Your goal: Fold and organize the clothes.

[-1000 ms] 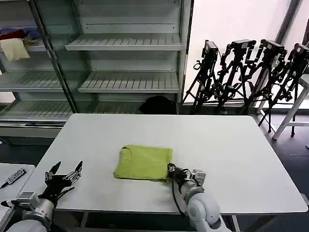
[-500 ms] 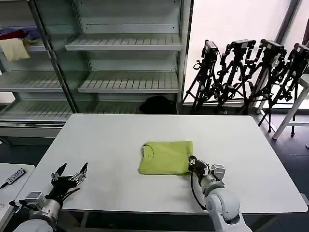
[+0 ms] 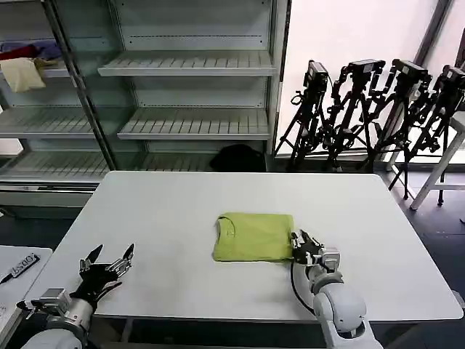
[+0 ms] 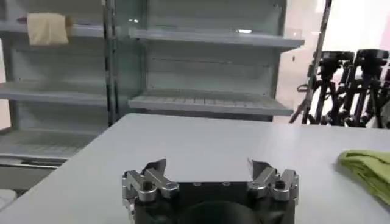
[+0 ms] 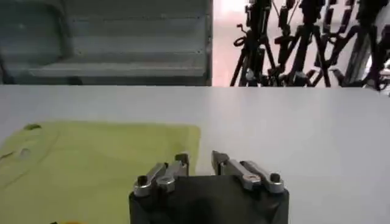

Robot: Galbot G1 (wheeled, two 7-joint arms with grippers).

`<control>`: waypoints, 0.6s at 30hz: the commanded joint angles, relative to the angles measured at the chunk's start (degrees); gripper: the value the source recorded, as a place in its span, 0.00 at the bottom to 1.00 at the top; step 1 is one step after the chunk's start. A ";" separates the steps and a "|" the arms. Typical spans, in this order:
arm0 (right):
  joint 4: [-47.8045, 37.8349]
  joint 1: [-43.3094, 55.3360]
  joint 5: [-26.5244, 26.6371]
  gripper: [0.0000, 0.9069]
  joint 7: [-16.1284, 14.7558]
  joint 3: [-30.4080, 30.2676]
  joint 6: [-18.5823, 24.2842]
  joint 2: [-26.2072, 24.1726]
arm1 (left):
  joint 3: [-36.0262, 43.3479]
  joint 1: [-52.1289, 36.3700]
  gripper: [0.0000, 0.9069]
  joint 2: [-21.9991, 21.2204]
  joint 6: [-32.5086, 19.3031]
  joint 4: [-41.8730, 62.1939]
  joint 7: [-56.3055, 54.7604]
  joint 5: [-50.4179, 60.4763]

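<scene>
A large white rectangular table (image 3: 182, 211) is seen spanning the foreground, with grey metal shelving (image 3: 189, 87) standing behind it and a row of black camera tripods (image 3: 370, 109) lined up by the bright window to the right. On an upper shelf at the far left, a pale cream-yellow cloth (image 3: 22, 73) is draped.

The lime yellow-green cotton T-shirt (image 3: 253, 236) is laid folded into a compact rectangle slightly right of the table's middle, toward the near edge, its round collar turned to the left.

The right gripper (image 3: 304, 247) is held low over the table just at the shirt's near right corner; in the right wrist view its jaws are seen slightly parted, the tips poised at the fabric's edge with nothing pinched between them.

The left gripper (image 3: 107, 263) is held at the table's near left edge, well apart from the shirt, its jaws spread wide and empty.
</scene>
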 commanded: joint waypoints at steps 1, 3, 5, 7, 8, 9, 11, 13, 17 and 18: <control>4.31 -2.64 -9.97 1.00 -1.78 6.58 1.64 -2.11 | 0.09 -1.43 1.00 0.07 -1.22 -0.69 0.98 -0.37; 5.81 -3.95 -12.22 1.00 -2.35 9.05 2.63 -4.05 | 0.01 -1.63 1.00 0.31 -1.79 -1.00 1.37 -0.32; 6.37 -5.23 -13.40 1.00 -2.83 11.37 4.73 -5.95 | -0.02 -1.70 1.00 0.47 -1.97 -1.01 1.52 -0.25; 6.55 -6.18 -16.06 1.00 -3.32 13.91 5.85 -7.33 | 0.03 -1.68 1.00 0.61 -2.05 -0.99 1.54 -0.18; 6.57 -6.60 -15.77 1.00 -3.01 14.74 5.60 -8.14 | 0.08 -1.70 1.00 0.66 -2.16 -0.94 1.54 -0.13; 6.53 -6.84 -15.33 1.00 -3.09 16.16 5.37 -8.72 | 0.14 -1.74 1.00 0.71 -2.18 -0.94 1.53 -0.12; 5.92 -7.16 -15.30 1.00 -3.23 17.87 6.18 -9.78 | 0.33 -1.92 1.00 0.79 -2.05 -1.01 1.48 -0.18; 5.98 -7.93 -13.94 1.00 -3.64 18.92 6.30 -11.36 | 0.63 -2.24 1.00 0.95 -1.95 -0.97 1.48 -0.52; 5.38 -8.77 -10.02 1.00 -5.54 20.38 7.33 -12.80 | 1.44 -3.23 1.00 1.62 -3.50 0.18 1.56 -0.44; 5.14 -8.83 -8.95 1.00 -6.34 20.67 7.81 -12.99 | 1.59 -3.50 1.00 1.95 -4.14 0.52 1.59 -0.29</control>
